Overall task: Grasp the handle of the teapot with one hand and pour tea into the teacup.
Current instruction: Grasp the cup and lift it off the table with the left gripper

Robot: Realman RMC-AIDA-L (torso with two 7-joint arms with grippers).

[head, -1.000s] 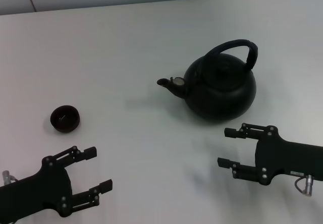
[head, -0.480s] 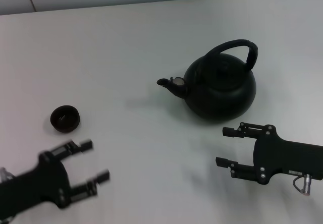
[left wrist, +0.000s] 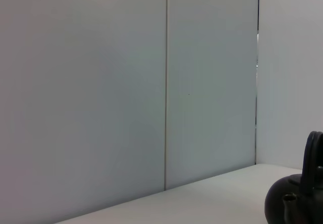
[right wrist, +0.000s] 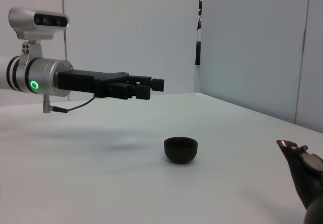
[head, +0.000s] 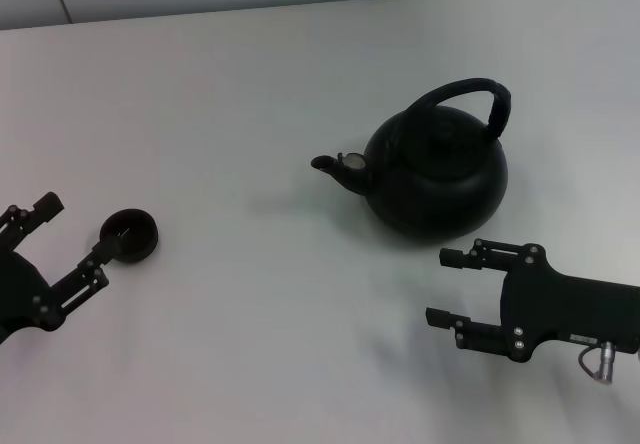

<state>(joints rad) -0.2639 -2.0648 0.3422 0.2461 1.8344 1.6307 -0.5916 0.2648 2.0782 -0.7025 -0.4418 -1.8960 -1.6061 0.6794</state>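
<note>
Matte-black round teapot [head: 436,170] with an arched black handle [head: 470,96] stands on a white table [head: 250,84], spout pointing left. Well apart to its left sits a tiny dark teacup [head: 129,235]. Left gripper [head: 75,231], jaws spread, hovers beside the cup; right gripper [head: 443,287], jaws spread, waits near the pot.

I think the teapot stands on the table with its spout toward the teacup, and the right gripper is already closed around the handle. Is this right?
Not quite. The head view shows the right gripper open and empty, hanging in front of the teapot and apart from the handle. The rest holds: the teapot stands on the table with its spout toward the teacup.
</note>
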